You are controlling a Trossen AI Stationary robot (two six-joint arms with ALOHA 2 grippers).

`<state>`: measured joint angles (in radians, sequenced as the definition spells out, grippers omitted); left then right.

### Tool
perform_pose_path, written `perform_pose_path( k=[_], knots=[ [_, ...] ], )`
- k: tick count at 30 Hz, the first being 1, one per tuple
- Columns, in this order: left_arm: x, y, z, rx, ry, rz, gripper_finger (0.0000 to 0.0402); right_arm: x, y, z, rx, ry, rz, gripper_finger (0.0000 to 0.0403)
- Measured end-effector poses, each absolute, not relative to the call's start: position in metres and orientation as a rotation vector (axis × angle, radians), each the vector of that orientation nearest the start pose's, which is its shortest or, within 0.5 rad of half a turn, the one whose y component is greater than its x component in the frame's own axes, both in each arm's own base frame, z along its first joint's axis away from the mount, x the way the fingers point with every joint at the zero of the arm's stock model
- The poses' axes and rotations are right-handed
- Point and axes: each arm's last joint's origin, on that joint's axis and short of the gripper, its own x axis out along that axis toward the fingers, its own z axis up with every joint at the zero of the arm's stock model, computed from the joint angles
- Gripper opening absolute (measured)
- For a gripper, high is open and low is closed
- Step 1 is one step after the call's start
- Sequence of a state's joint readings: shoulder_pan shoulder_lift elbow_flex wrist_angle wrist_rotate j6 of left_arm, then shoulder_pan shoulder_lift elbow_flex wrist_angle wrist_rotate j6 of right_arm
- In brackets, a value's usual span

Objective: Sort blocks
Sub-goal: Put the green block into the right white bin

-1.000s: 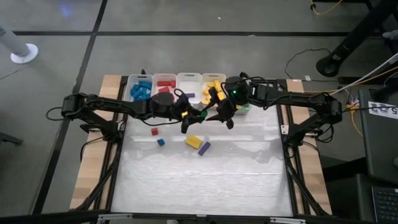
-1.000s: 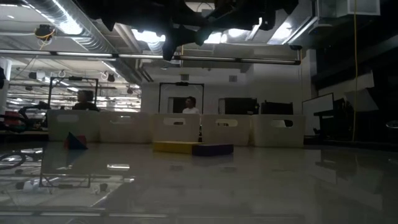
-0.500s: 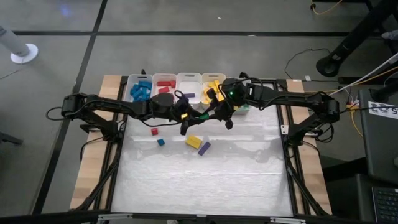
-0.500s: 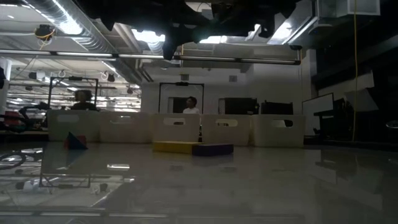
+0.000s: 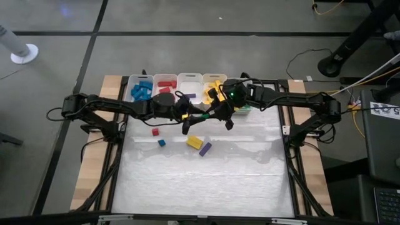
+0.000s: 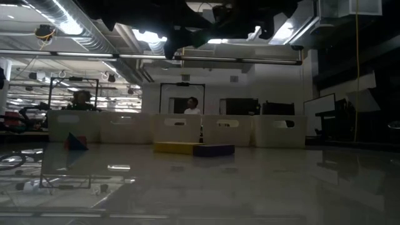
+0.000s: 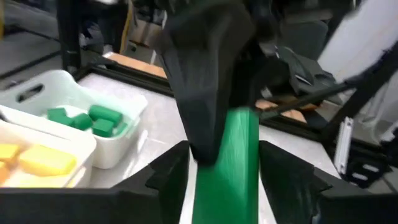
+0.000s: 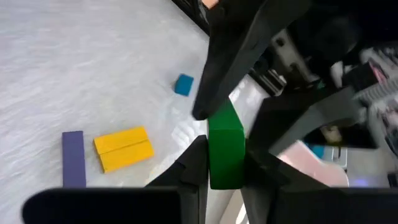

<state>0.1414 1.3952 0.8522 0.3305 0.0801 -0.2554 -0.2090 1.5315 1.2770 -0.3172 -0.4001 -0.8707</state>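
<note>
The right arm's fingers (image 8: 224, 171) clamp a green block (image 8: 225, 146) above the desk (image 5: 206, 181), in front of the white bins (image 5: 189, 84). The left arm's fingers (image 7: 224, 168) flank the same block, spread apart from its sides. A yellow block (image 5: 194, 142), purple block (image 5: 205, 149), blue cube (image 5: 161, 142) and red block (image 5: 155, 132) lie below.

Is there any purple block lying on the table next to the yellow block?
Yes, in the right wrist view a purple block lies on the table right beside the yellow block.
</note>
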Motion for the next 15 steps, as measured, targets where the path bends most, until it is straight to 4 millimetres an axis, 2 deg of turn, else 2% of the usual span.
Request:
perform_pose_path(
  k=[8,15],
  knots=[
    [0.304,0.058,0.268,-0.278,0.193,0.141,0.0207,0.335,-0.063,0.309,-0.683,0.520,0.306,0.0067],
    [0.295,0.078,0.269,-0.290,0.208,0.208,0.0210,0.327,-0.071,0.301,-0.756,0.766,0.074,0.0066]
  ],
)
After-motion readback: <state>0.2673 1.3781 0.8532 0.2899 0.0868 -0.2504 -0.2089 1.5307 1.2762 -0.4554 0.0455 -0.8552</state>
